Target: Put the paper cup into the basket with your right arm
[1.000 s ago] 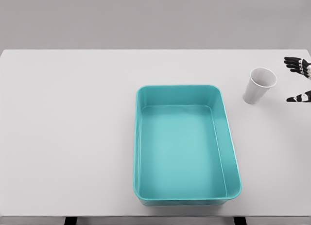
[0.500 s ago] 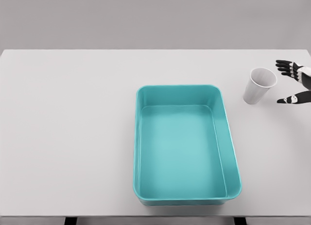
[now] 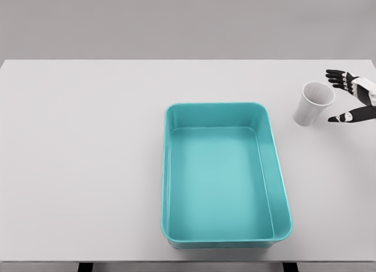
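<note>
- tabletop (image 3: 82, 154): plain white, matte, fills most of the view edge to edge left and right
- far edge of the tabletop is a straight line across the upper part of the view
- wall (image 3: 188, 22): flat grey backdrop behind the far edge, no texture or marks
- near edge of the tabletop runs along the bottom; below it a thin grey strip with two short dark pieces (image 3: 85, 267), one left, one right; too small to tell what they are
</note>
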Motion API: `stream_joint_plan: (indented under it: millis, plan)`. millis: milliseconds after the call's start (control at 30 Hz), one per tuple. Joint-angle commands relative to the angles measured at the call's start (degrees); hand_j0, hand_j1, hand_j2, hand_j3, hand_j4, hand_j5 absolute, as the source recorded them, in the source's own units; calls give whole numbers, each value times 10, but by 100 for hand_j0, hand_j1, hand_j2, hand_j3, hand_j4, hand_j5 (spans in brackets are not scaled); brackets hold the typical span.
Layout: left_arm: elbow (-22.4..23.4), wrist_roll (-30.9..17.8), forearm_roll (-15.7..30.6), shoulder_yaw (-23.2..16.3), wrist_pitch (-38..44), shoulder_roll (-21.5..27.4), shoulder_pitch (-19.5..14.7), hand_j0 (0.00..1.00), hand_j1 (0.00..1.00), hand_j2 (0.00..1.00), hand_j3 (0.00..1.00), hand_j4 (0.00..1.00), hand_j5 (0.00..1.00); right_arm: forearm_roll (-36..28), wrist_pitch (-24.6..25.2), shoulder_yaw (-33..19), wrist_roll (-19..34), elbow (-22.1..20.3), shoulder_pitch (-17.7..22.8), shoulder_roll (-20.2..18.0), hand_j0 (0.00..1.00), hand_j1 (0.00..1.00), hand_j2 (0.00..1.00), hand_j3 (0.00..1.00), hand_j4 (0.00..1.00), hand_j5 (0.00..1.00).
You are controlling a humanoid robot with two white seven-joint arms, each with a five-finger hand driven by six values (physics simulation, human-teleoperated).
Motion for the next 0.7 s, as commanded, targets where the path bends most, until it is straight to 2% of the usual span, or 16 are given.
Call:
stream_joint_plan:
  millis: [0,600,667]
  plan:
    - [0,0,0,0,0,0,0,100,100,100,100,100,100,-3,5,-1,0,-5,0,1,100,100,100,100,100,100]
    - [0,0,-1,0,1,0,0,100,100,100,100,100,100,-1,5,-1,0,-11,0,6,100,100,100,100,100,100]
    - [0,0,0,0,0,0,0,100,100,100,100,100,100,-1,5,0,0,-22,0,5,100,100,100,100,100,100]
